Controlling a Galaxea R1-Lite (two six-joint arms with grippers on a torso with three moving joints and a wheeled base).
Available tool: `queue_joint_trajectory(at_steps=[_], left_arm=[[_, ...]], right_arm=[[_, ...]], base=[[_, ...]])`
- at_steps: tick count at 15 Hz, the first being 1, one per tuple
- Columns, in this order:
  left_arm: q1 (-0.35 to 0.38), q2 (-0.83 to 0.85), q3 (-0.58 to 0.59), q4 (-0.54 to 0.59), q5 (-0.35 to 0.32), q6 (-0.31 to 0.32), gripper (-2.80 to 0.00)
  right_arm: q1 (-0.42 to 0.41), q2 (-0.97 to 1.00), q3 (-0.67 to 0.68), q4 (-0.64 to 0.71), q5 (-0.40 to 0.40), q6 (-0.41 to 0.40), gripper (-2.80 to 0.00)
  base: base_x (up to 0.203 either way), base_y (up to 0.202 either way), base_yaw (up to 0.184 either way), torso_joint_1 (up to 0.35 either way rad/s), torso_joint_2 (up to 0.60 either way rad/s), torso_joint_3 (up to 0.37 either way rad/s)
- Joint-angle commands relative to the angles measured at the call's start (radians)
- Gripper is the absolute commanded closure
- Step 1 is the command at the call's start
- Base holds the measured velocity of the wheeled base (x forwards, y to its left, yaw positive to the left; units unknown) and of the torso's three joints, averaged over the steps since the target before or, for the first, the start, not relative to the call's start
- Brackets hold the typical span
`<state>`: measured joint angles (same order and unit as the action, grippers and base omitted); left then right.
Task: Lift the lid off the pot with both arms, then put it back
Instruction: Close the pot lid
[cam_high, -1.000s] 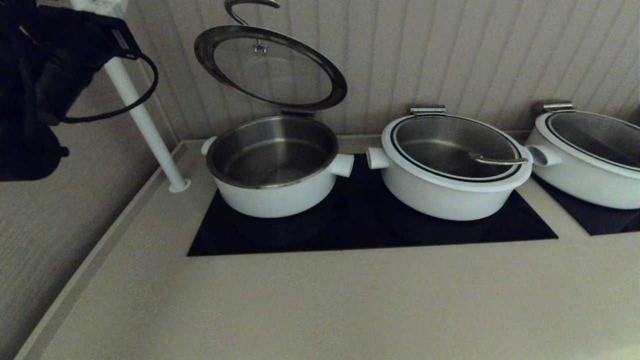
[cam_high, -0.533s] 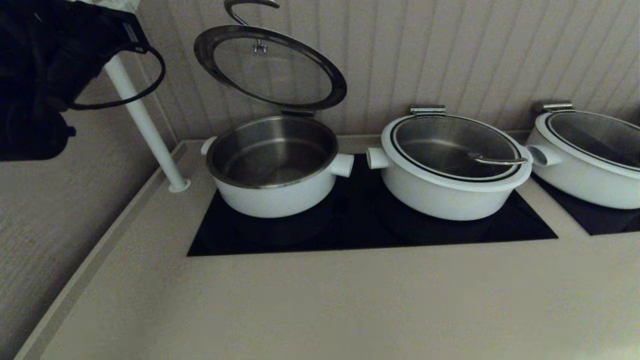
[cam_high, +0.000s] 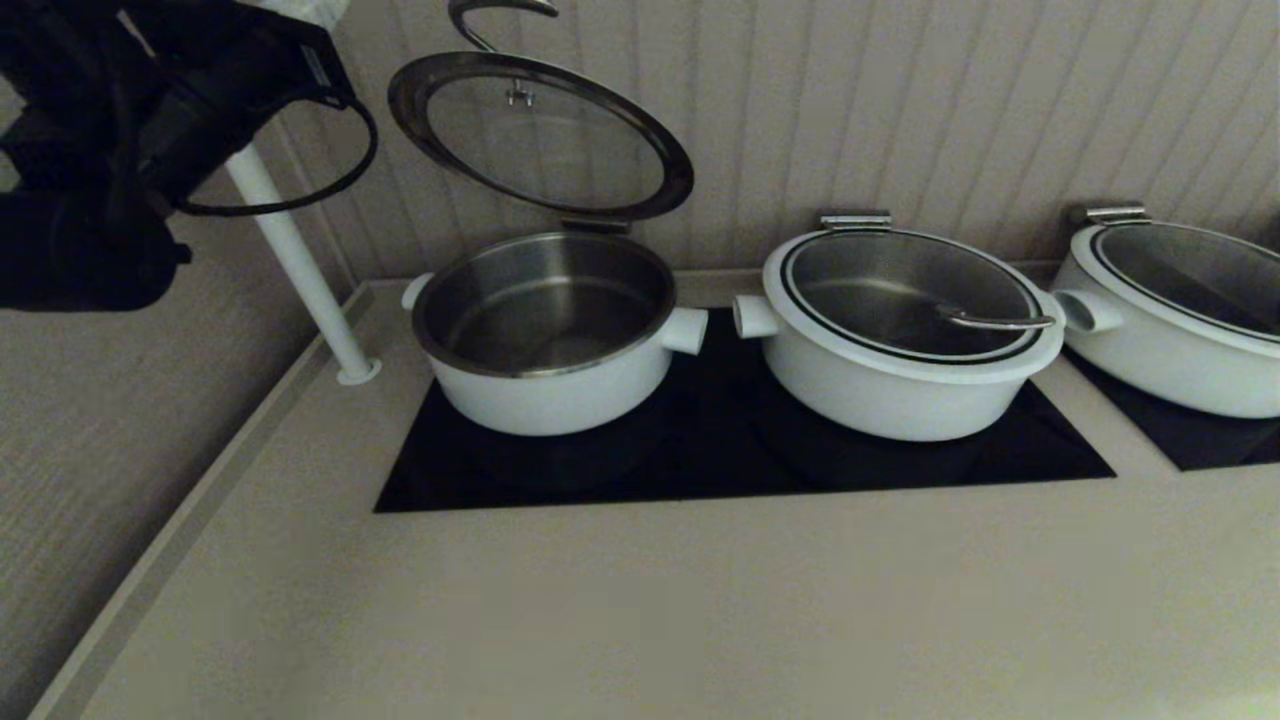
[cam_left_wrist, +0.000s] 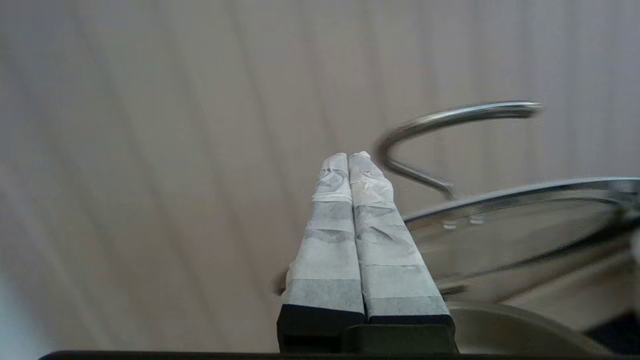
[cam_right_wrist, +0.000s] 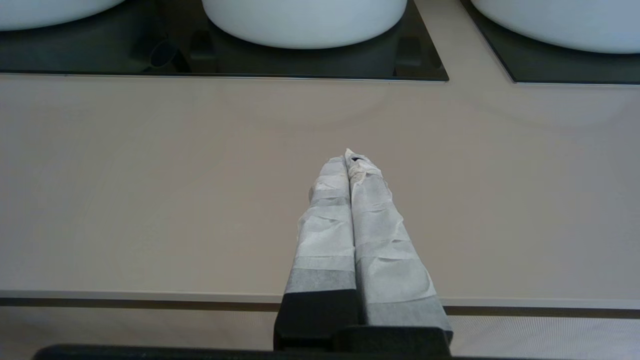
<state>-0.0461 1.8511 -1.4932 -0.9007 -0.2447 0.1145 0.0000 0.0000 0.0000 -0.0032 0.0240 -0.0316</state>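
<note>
The pot (cam_high: 545, 340) stands open at the left of the black cooktop, its steel inside bare. Its glass lid (cam_high: 545, 140) is tilted up on the rear hinge, with the wire handle (cam_high: 490, 15) at its top edge. My left arm (cam_high: 150, 110) hangs high at the far left, left of the lid. In the left wrist view my left gripper (cam_left_wrist: 348, 156) is shut and empty, its tips just beside the handle (cam_left_wrist: 450, 117) and above the lid rim (cam_left_wrist: 510, 225), not touching. My right gripper (cam_right_wrist: 350, 155) is shut and empty, low over the counter's front edge, outside the head view.
A second white pot (cam_high: 900, 340) with its lid shut stands in the middle, a third (cam_high: 1170, 310) at the far right. A white pole (cam_high: 290, 250) rises slanting from the counter's back left corner, near my left arm. A panelled wall is right behind the pots.
My left arm has moved right and slightly up, closer to the raised lid. The lid and pots have not moved.
</note>
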Motion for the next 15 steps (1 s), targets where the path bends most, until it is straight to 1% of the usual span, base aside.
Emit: queue_joint_trajectory(at_steps=[1, 6, 11, 15], left_arm=[[-0.021, 0.002, -0.002, 0.006, -0.001, 0.001, 0.00], [-0.043, 0.000, -0.007, 0.029, -0.001, 0.001, 0.00], [-0.087, 0.009, -0.069, 0.091, -0.001, 0.001, 0.00], [-0.092, 0.022, -0.076, 0.097, -0.001, 0.002, 0.00]], right_arm=[[0.000, 0.002, 0.000, -0.001, 0.001, -0.001, 0.00], [0.000, 0.002, 0.000, 0.000, 0.001, -0.001, 0.00], [0.000, 0.002, 0.000, 0.000, 0.001, -0.001, 0.00], [0.000, 0.002, 0.000, 0.000, 0.001, -0.001, 0.00]], base=[[0.000, 0.000, 0.000, 0.000, 0.00, 0.000], [0.000, 0.000, 0.000, 0.000, 0.00, 0.000], [0.000, 0.000, 0.000, 0.000, 0.00, 0.000], [0.000, 0.000, 0.000, 0.000, 0.00, 0.000]])
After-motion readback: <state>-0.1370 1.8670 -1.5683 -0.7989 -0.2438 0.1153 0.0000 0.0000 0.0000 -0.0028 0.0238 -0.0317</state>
